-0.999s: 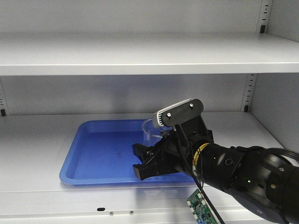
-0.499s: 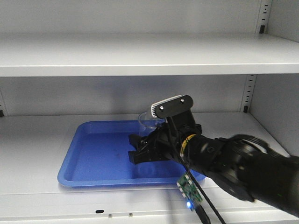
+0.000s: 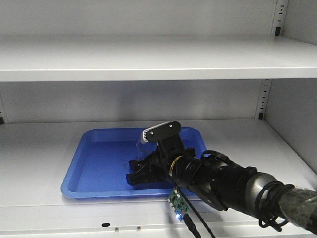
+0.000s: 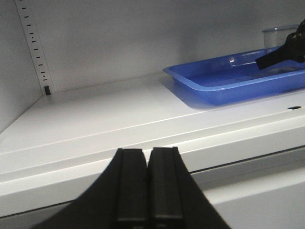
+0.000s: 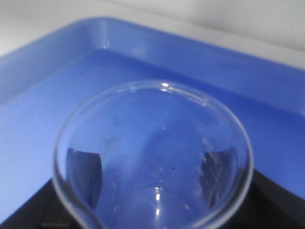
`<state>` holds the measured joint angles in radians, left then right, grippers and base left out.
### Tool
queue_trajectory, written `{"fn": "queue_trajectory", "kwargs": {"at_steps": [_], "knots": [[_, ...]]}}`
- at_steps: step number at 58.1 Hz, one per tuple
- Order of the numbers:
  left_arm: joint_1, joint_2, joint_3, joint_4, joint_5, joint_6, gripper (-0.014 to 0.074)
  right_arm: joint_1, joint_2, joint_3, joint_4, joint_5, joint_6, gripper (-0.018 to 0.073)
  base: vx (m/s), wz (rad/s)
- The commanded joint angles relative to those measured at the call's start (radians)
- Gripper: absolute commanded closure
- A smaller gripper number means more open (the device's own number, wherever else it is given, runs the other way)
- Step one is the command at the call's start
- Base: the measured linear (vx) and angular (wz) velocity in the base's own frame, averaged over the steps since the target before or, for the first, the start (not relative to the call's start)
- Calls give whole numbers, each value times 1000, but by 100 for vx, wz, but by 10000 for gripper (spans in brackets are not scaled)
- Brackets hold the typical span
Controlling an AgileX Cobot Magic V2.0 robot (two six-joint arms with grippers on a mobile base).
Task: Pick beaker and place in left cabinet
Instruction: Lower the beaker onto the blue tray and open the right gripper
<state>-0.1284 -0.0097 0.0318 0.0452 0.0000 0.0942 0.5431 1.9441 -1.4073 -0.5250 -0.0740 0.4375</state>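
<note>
We note the left gripper (image 4: 147,183) pressed together, empty, before the left cabinet (image 3: 148,59) shelf. Over the blue tray (image 3: 94,163), the right gripper (image 3: 143,171) clamps the beaker (image 5: 152,157), axis upright, mouth up, spout toward the wrist camera.

Front view: faces the cabinet (image 3: 148,59) square-on from outside, mid-range, level with the lower shelf; right arm enters from the lower right.
Left wrist view: low at the shelf's front edge, left end, looking along the shelf past the left gripper (image 4: 147,191) toward the tray (image 4: 228,81).
Right wrist view: very close, looking down into the beaker (image 5: 152,157) over the tray.
Shared: tray and beaker appear in all three.
</note>
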Motion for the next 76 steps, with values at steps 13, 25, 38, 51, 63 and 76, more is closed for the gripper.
{"fn": "queue_trajectory", "kwargs": {"at_steps": [13, 25, 38, 51, 63, 76], "knots": [[-1, -19, 16, -3, -75, -3, 595, -6, -47, -41, 1, -67, 2, 287, 0, 0], [-1, -19, 16, -3, -75, -3, 595, -6, -47, -41, 1, -71, 2, -150, 0, 0], [-1, -19, 16, -3, -75, -3, 595, -6, -52, -41, 1, -72, 2, -157, 0, 0], [-1, -19, 16, -3, -75, -3, 595, -6, -119, -41, 1, -74, 2, -94, 0, 0], [-1, -19, 16, -3, -75, -3, 595, -6, -197, -27, 1, -75, 2, -20, 0, 0], [-1, -19, 16, -3, -75, -3, 595, -6, -329, 93, -2, -118, 2, 59, 0, 0]]}}
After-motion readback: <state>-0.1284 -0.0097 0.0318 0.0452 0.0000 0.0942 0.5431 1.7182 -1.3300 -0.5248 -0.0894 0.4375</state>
